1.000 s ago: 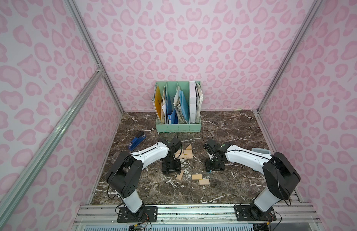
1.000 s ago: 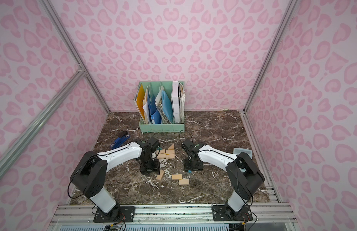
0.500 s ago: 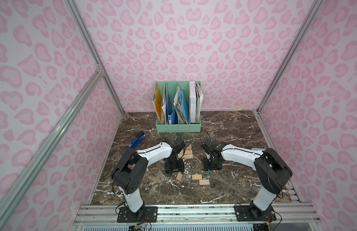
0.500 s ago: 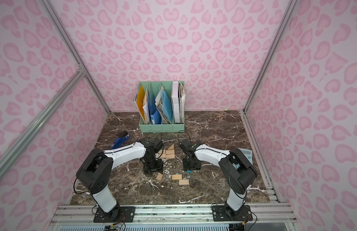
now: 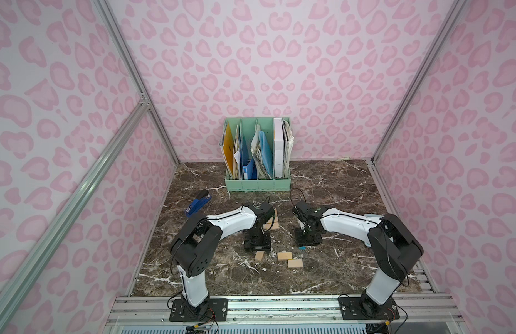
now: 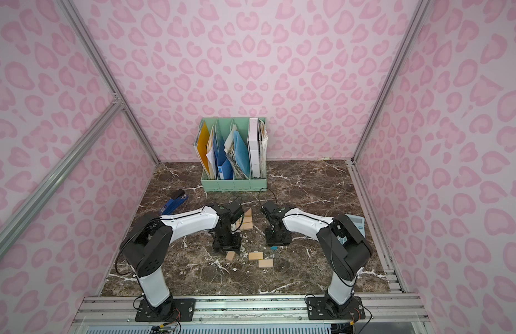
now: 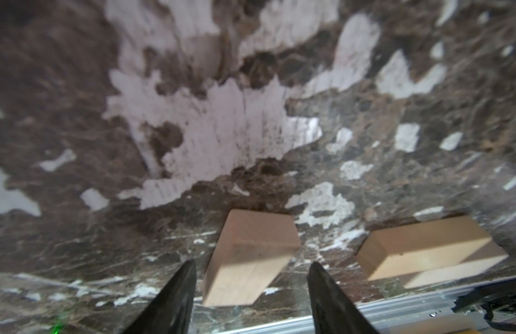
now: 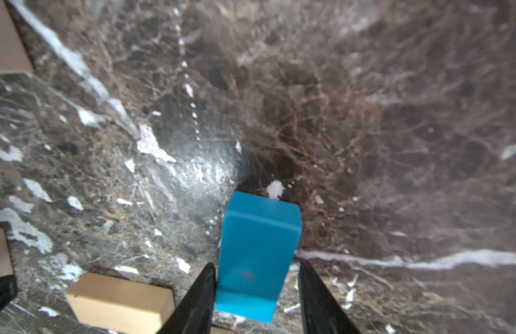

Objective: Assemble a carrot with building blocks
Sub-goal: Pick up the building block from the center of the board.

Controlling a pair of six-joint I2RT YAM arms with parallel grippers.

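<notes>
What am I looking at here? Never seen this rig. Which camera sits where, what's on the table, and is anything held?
These are two white robot arms bolted to a rail at the table's near edge, each ending in a two-finger claw. The two wide pictures come from one overhead stereo camera, so they are nearly the same view. The two close-ups come from cameras on the wrists, looking out past each claw's black fingers.

On the marble table lie loose wooden blocks, a stacked group behind the left arm, a green file rack and a blue stapler.

The left claw stands open around a tan block, with gaps on both sides, so it grips nothing. The right claw straddles a teal block; whether it pinches the block is unclear.
</notes>
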